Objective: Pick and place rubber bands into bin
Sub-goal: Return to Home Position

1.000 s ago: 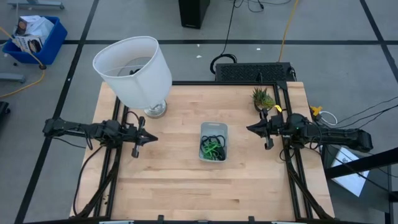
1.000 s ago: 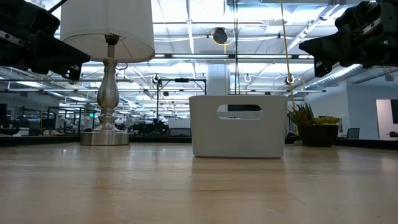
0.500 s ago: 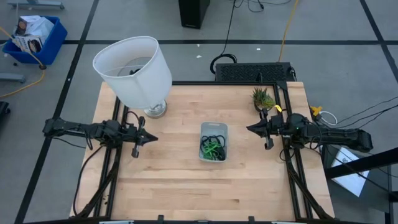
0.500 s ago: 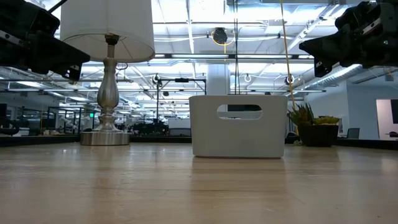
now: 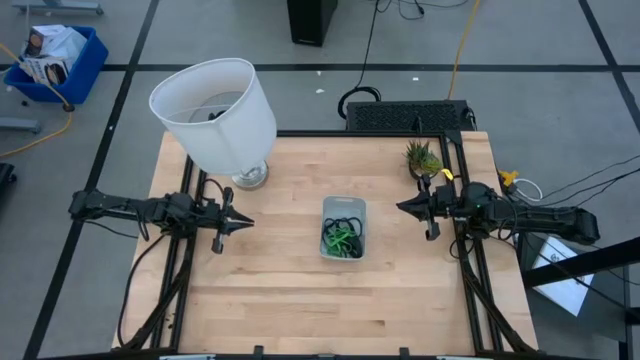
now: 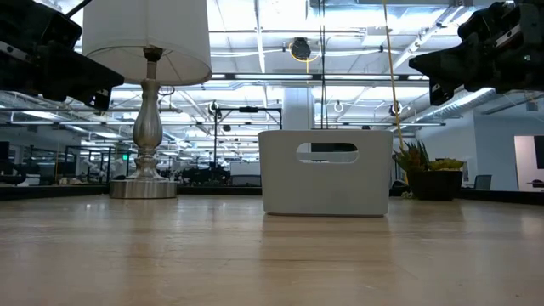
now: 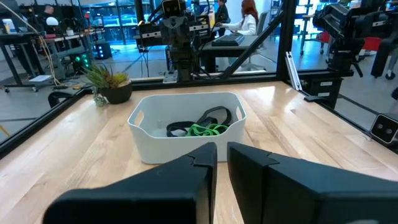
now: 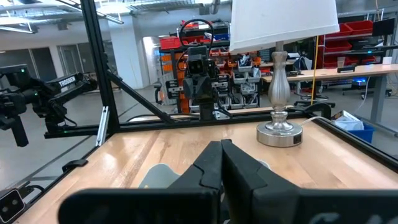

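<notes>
Apparently every one of the rubber bands, black and green, lies tangled inside the bin at the middle of the table; none shows loose on the wood. The left gripper hangs above the left edge and the right gripper above the right edge, both pinched narrow and holding nothing. To home cleanly, draw the 2 arms straight back and level, clear of the lamp near the far-left corner and the plant near the far-right corner.
</notes>
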